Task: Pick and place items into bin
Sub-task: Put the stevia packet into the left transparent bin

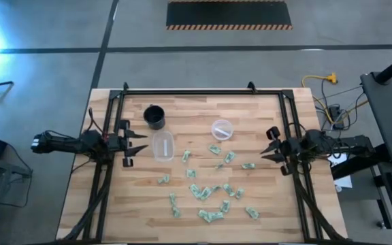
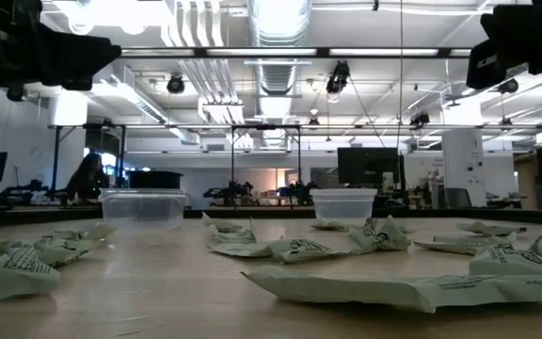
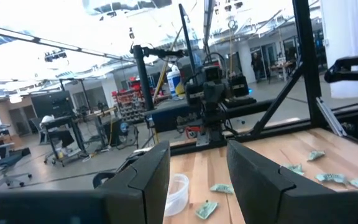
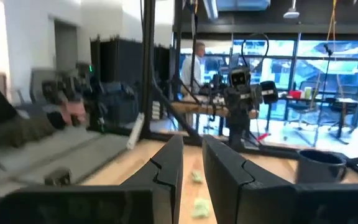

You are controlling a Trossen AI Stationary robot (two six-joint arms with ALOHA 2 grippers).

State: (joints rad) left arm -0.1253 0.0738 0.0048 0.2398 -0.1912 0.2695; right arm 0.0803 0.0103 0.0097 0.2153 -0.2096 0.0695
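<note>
Many small pale green-and-white wrinkled items [image 1: 209,190] lie scattered flat on the wooden table's middle and near part. They show close up in the low view [image 2: 299,250]. My left gripper [image 1: 136,144] hovers at the table's left side, open and empty [image 3: 199,162], beside a clear tub [image 1: 162,145]. My right gripper [image 1: 267,146] hovers at the right side, its fingers a little apart and empty [image 4: 192,162]. Both grippers point toward the table's middle. A few items [image 3: 221,188] lie ahead of the left fingers, and some items [image 4: 196,177] lie ahead of the right.
A black cup [image 1: 154,117] stands at the far left, and a second clear round tub [image 1: 222,128] stands near the far middle. A black metal frame [image 1: 203,92] runs along the table's far edge and both sides. People show in the room beyond the table.
</note>
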